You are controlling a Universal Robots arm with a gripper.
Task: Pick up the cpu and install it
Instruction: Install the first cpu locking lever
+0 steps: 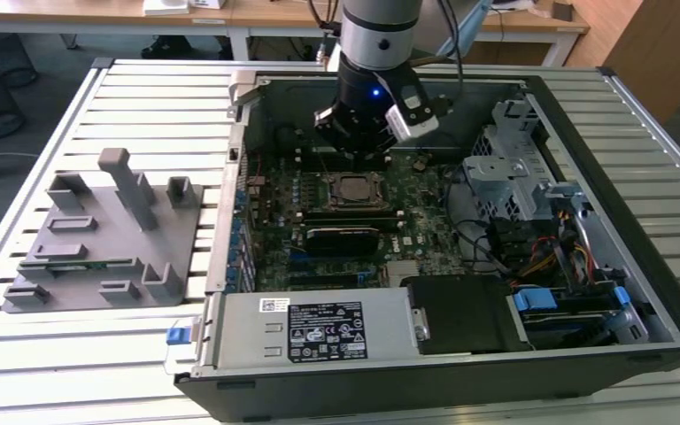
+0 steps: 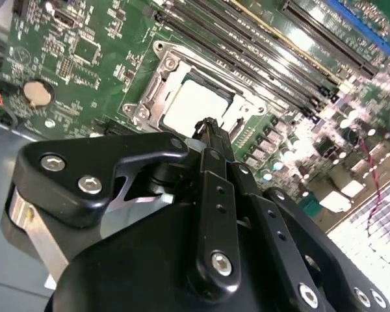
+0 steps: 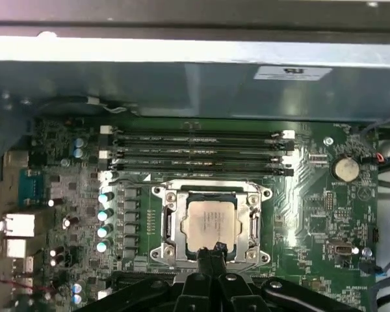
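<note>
On the exterior view's left, a grey fixture point(image 1: 98, 235) sits on the slatted table point(image 1: 33, 354); rightward, inside the open computer case point(image 1: 623, 221), the cpu point(image 1: 352, 189) lies in its socket point(image 3: 211, 224). Just above hangs the gripper point(image 3: 212, 250), fingers closed together, holding nothing.

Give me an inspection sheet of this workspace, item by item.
Surface: slatted metal table, carrying an open computer case.
Job's things: cpu lies flat inside the socket frame on the motherboard; free of the gripper.
Clutter: grey fixture on the exterior view's left of the case.
Gripper: gripper hangs above the socket edge, holding nothing; fingers pressed together.
Cables: red, yellow and black bundle by the drive cage, blue connectors nearby.
Surroundings: wooden desks behind the table.
</note>
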